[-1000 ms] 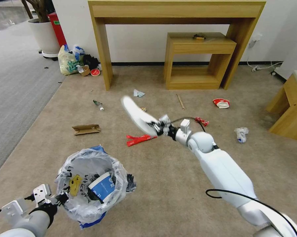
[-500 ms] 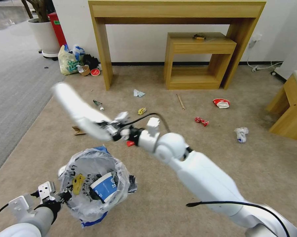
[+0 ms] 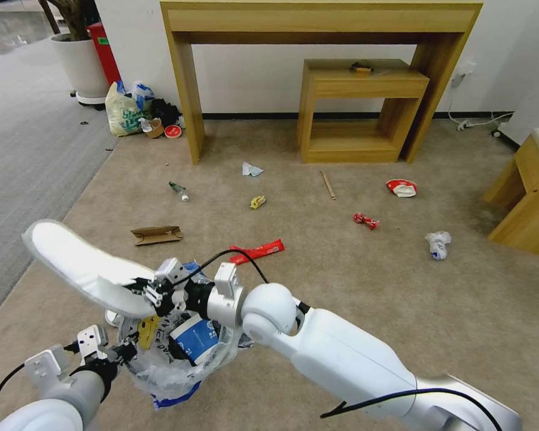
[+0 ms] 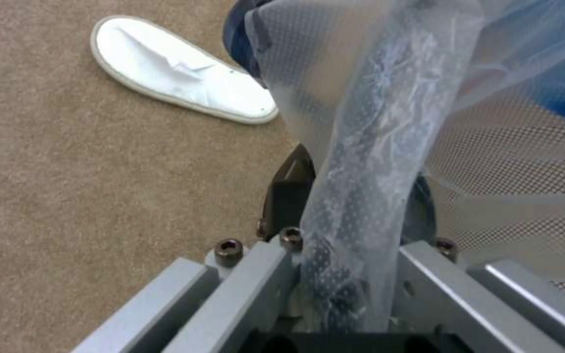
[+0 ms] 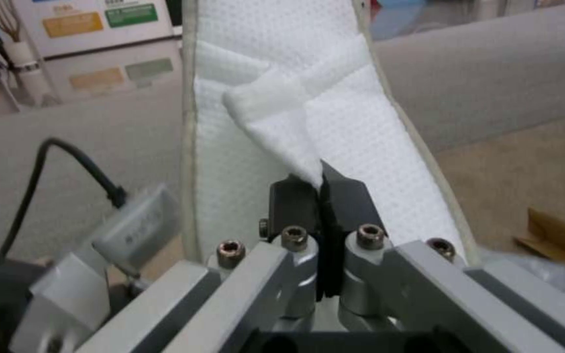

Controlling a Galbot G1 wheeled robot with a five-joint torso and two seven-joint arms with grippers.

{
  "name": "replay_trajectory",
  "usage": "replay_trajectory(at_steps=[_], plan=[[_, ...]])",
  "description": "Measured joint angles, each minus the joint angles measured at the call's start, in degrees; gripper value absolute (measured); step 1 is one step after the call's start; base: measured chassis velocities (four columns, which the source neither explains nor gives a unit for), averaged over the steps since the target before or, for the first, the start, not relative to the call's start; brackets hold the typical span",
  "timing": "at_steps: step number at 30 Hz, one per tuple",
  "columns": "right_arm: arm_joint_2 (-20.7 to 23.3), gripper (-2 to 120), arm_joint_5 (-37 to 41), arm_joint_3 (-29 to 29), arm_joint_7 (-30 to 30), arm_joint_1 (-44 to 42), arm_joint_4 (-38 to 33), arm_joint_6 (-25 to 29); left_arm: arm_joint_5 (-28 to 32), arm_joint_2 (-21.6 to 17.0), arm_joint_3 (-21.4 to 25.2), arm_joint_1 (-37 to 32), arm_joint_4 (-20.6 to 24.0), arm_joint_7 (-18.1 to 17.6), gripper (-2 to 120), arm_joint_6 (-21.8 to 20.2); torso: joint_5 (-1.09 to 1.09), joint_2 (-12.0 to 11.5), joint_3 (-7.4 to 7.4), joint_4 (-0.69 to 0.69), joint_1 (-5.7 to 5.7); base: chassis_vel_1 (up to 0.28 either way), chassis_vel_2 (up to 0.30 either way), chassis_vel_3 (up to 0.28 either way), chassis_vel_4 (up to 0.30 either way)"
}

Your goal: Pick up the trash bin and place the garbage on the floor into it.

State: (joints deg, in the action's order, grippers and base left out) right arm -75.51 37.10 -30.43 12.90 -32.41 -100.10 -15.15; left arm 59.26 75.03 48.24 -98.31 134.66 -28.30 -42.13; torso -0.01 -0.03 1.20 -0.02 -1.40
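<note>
The left gripper (image 3: 121, 352) is clamped on the rim of the trash bin (image 3: 179, 353), bag plastic pinched between its jaws, and holds the bin off the carpet (image 3: 353, 287). Just beyond that gripper a second white slipper (image 4: 178, 73) lies flat on the carpet beside the bin. Right of it, the right gripper (image 3: 148, 292) is closed on the fabric strap of a white slipper (image 3: 81, 266); the slipper juts out past the fingertips, above the bin's far left rim. A blue-white paper cup (image 3: 196, 339) sits inside the bin, under the right wrist.
</note>
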Motion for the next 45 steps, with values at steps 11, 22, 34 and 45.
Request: replay_trajectory(at_steps=[11, 22, 34, 45], plan=[[0.7, 0, -2.8, -0.5, -1.4, -2.5, 0.6, 0.3, 0.3, 0.1, -0.1, 0.5, 0.0, -0.1, 0, 0.0, 0.01, 0.0, 0.00, 0.00, 0.00, 0.000, 0.000, 0.000, 0.000], [1.5, 0, -4.4, -0.8, -2.2, -5.9, 0.3, 0.7, 0.6, -0.1, -0.1, 0.8, 0.1, -0.2, 0, 0.0, 0.01, 0.0, 0.00, 0.00, 0.00, 0.000, 0.000, 0.000, 0.000], [4.0, 0, -4.6, 0.9, -2.7, -6.7, -1.9, 0.6, 0.6, 0.1, -0.1, 1.3, -0.4, -0.2, 0, 0.0, 0.01, 0.0, 0.00, 0.00, 0.00, 0.000, 0.000, 0.000, 0.000], [4.9, 0, -5.0, 1.4, -2.9, -7.7, -2.2, 0.5, 0.7, 0.0, -0.3, 1.7, -0.6, -0.4, 0, 0.0, 0.01, 0.0, 0.00, 0.00, 0.00, 0.000, 0.000, 0.000, 0.000]])
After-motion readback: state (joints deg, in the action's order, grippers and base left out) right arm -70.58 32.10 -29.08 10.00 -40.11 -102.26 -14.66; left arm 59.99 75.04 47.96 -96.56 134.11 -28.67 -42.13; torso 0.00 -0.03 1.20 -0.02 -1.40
